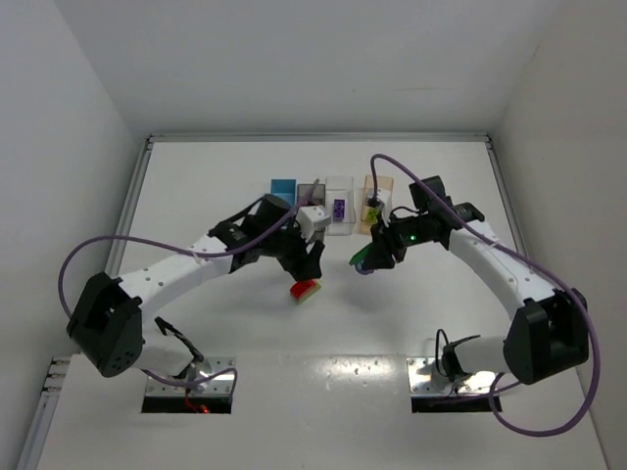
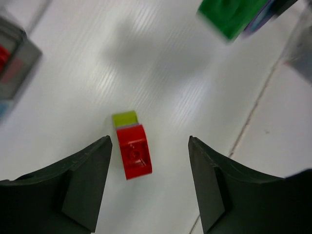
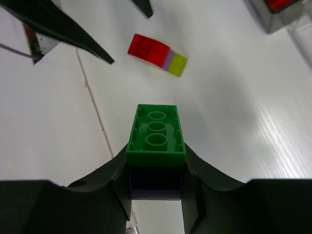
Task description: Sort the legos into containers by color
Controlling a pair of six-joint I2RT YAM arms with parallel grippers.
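Note:
A small stack of legos, red (image 2: 133, 152) joined to lime-yellow (image 2: 125, 118), lies on the white table; the right wrist view shows a thin purple layer between its red and lime parts (image 3: 157, 54). My left gripper (image 2: 148, 183) hangs well above it, open, with nothing between its fingers (image 2: 85, 178). My right gripper (image 3: 156, 165) is shut on a green brick (image 3: 157, 132) with a dark purple brick (image 3: 156, 183) stuck under it, held in the air right of the left gripper (image 1: 312, 262). Four containers stand in a row at the back: blue (image 1: 282, 186), dark grey (image 1: 311, 190), clear (image 1: 340, 186), pale orange (image 1: 382, 182).
The clear bin holds a purple brick (image 1: 338, 208) and the orange bin a lime one (image 1: 373, 208). Something red shows in the dark grey bin (image 2: 19, 61). White walls close in the table on three sides. A seam (image 3: 92, 105) runs across the tabletop.

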